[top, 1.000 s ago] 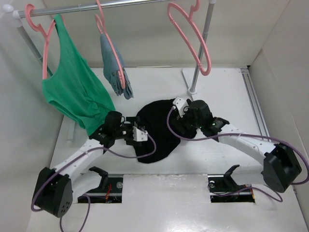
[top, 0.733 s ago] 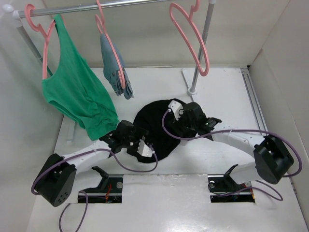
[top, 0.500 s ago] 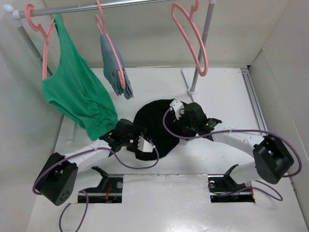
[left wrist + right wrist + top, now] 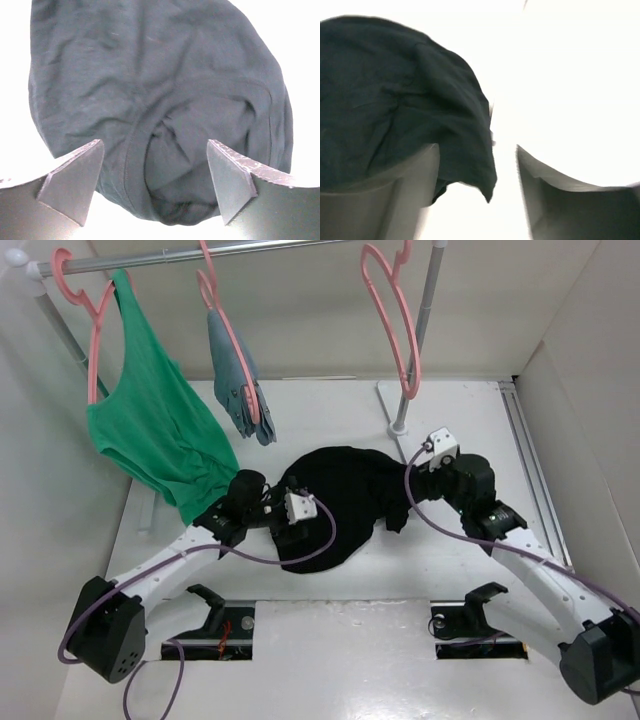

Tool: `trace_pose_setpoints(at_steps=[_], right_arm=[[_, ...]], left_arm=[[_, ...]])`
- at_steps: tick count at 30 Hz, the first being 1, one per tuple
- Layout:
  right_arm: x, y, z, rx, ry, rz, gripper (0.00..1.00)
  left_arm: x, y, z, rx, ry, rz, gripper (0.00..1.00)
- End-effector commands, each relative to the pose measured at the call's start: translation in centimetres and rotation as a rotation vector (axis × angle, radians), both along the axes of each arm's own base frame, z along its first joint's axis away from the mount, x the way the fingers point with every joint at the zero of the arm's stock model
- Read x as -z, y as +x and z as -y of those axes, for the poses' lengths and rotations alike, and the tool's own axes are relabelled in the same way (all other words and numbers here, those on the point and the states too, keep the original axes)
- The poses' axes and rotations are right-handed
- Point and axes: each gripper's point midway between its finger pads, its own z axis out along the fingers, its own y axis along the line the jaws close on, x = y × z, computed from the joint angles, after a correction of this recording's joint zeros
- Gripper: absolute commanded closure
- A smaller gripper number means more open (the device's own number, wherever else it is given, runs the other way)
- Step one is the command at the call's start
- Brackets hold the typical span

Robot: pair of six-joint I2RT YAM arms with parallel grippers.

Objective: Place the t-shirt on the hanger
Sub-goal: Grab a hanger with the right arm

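Note:
The black t-shirt [image 4: 345, 490] lies crumpled on the white table. My left gripper [image 4: 298, 528] hovers open over its left part; in the left wrist view the t-shirt's collar [image 4: 150, 165] sits between the fingers [image 4: 75, 182] of the left gripper [image 4: 155, 160], untouched. My right gripper [image 4: 405, 502] is at the shirt's right edge, open. In the right wrist view a loose flap of the t-shirt [image 4: 465, 145] lies inside the right gripper [image 4: 477, 155], next to its left finger [image 4: 405, 190]. The empty pink hanger [image 4: 395, 325] hangs from the rail above.
A metal rail [image 4: 200, 252] across the back carries a pink hanger with a green tank top [image 4: 150, 430] and another with a blue-grey garment [image 4: 240, 380]. The rail's right post [image 4: 415, 340] stands on a base behind the shirt. White walls close in on both sides.
The right arm has pulled back to the right, off the shirt's middle, and the shirt now spreads further right. The left gripper shifted down, then back up. The empty hanger has swung.

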Motion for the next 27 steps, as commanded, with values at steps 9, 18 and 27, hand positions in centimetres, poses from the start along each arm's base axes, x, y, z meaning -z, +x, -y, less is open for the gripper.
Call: trace_pose_setpoints(at_steps=[9,18,27], right_arm=[[-6.7,-5.7,-9.1,-0.52,-0.195,0.119,0.0],[-20.1,-10.9,-14.9,-0.825,-0.029,0.306,0.0],[-34.5,-8.8,-17.5,-0.789,0.064,0.517,0.0]], left_arm=[[-0.6,5.7,-2.5,-0.398,-0.03,-0.031,0.5],[2.8,5.5,-5.0,-0.425,0.128,-0.039,0.47],[5.7,3.9,-6.4,-0.363,0.24,-0.035,0.47]])
